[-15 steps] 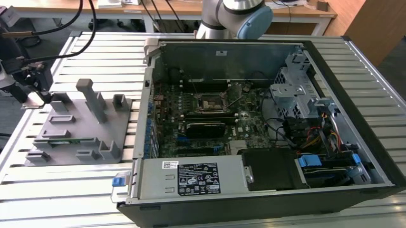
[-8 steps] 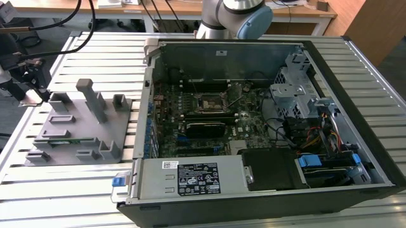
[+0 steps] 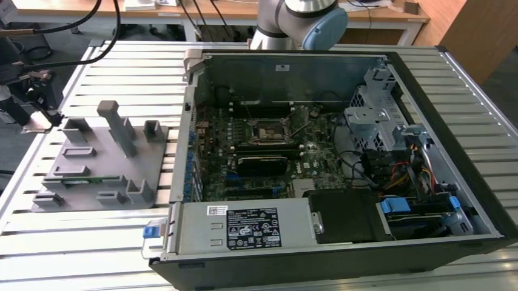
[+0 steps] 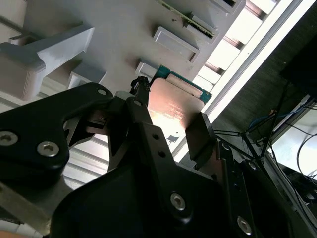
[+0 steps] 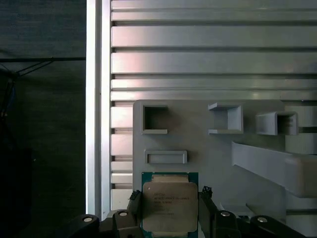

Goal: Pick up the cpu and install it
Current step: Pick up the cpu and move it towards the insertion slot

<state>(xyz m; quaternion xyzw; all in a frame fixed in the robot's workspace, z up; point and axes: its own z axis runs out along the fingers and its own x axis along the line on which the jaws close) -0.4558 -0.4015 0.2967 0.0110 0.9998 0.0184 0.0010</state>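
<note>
I judge this the pick-up step: my claw pinches the flat square silvery-grey cpu by two opposite edges, just over the grey plastic fixture tray. The black-framed motherboard socket lies well away from the claw, so the carry calls for a firm, level hold.

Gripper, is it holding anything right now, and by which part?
The gripper holds the cpu, its fingers pinching two opposite side edges.

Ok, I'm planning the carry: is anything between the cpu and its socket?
Yes: the grey fixture's tall post and the case's side wall stand between the cpu, held in the claw, and the motherboard socket. Nothing visibly covers the socket.
</note>
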